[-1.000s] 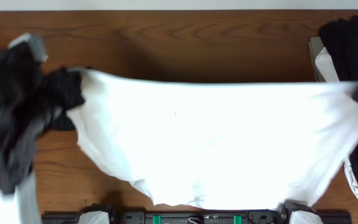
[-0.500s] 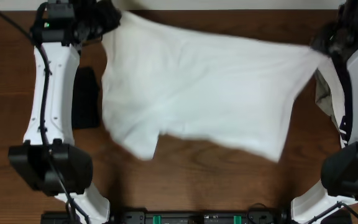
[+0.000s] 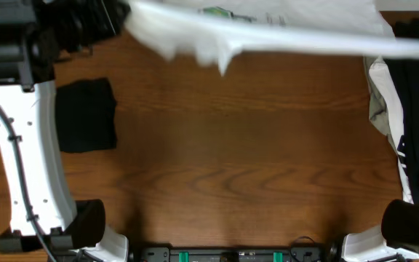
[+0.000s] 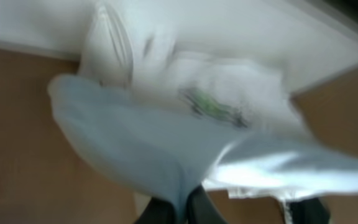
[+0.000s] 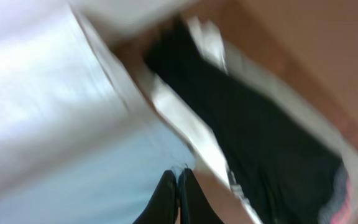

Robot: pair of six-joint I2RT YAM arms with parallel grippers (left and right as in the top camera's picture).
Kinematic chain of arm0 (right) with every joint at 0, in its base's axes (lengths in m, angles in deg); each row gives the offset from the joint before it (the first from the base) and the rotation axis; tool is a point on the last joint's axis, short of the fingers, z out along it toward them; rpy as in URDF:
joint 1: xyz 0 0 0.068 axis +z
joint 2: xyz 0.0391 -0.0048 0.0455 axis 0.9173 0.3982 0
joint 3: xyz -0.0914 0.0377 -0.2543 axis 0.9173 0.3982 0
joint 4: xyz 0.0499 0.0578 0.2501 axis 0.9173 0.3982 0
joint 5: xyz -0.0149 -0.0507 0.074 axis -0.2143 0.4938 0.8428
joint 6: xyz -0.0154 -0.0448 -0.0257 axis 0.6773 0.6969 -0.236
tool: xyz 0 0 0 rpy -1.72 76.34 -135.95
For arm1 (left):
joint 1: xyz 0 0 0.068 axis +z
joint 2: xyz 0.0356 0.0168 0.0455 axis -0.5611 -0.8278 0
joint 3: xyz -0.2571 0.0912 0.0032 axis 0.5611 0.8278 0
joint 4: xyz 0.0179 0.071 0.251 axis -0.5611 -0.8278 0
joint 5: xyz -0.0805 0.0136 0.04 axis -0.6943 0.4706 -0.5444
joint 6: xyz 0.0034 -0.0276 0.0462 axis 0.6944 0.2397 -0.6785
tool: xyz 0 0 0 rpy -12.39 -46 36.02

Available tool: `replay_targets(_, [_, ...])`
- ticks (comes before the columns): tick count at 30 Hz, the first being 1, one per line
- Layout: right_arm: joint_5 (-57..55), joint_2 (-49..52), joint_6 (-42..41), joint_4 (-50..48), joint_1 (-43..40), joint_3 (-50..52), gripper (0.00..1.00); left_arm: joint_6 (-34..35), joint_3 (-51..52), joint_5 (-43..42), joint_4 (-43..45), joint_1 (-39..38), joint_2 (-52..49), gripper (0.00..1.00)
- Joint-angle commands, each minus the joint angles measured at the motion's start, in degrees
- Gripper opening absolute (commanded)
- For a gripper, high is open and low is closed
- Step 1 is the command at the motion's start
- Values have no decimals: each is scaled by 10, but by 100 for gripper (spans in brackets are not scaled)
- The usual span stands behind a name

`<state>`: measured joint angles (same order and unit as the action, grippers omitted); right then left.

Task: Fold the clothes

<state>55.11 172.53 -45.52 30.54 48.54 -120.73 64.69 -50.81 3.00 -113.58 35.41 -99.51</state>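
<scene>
My left gripper (image 4: 180, 210) and right gripper (image 5: 178, 199) each clamp one end of the white T-shirt (image 3: 268, 33), stretched and blurred across the table's (image 3: 231, 167) far side. A folded black garment (image 3: 86, 115) lies at left.

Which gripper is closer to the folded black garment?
Left. The left gripper grips the white T-shirt at the far side, beyond the folded black garment; the right gripper grips the shirt's other end, by the clothes pile opposite.

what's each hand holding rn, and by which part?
Both hold the white T-shirt, stretched between them. The left hand pinches its left end and the right hand its right end. Blur hides whether that is hem or sleeve.
</scene>
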Motion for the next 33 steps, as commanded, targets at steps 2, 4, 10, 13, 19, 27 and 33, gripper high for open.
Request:
replay_targets(2, [-36, 24, 1, 34, -4, 98, 1, -74, 90, 25, -45, -31, -40, 6])
replay_targets(4, [-44, 24, 1, 31, -5, 158, 1, -78, 150, 48, -49, -47, -42, 6])
replay_targets(10, [-63, 24, 1, -1, -5, 355, 1, -78, 358, 68, -38, -79, -43, 6])
replay_targets(13, [-63, 24, 1, -23, -5, 431, 1, -78, 444, 68, -34, -85, -43, 6])
replay_targets(19, [-63, 24, -6, -43, -6, 519, 1, -103, 543, 70, -27, -84, -43, 6])
replay_targets(27, [-63, 24, -10, -45, -6, 538, 1, -105, 555, 108, -47, -84, -37, 6])
replay_targets(33, [-63, 24, -12, -31, -6, 538, 1, -61, 556, 160, -63, -84, -17, 6])
